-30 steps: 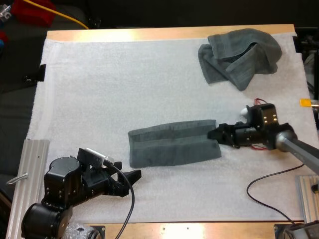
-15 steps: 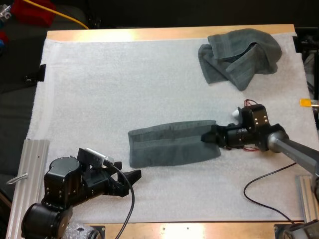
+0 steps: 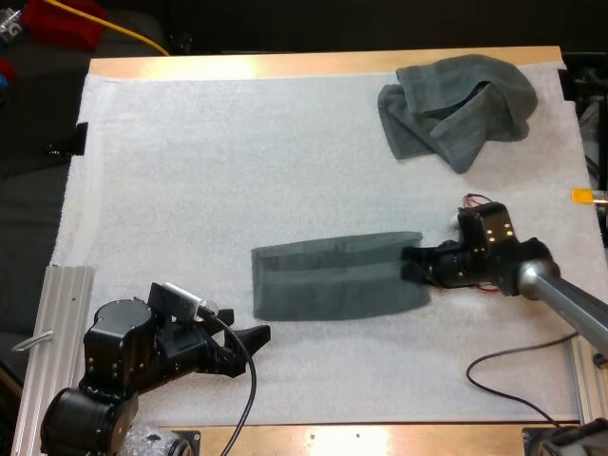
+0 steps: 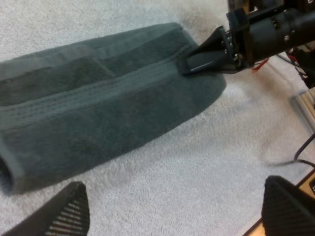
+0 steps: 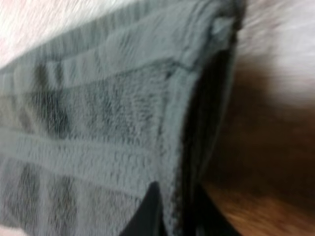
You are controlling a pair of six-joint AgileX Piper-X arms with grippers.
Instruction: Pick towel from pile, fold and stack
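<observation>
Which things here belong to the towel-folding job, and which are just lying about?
Job: folded dark grey-green cloth towel, pinched at its end by the right hand; crumpled dark grey-green cloth towel; open left hand.
Lying about: white fabric mat; wooden table; ribbed silver metal rail.

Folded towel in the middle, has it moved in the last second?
Yes. In the high view the folded towel has slid slightly rightward, judged against the crumpled towel, which stayed put; the right tool pinches its right end.
</observation>
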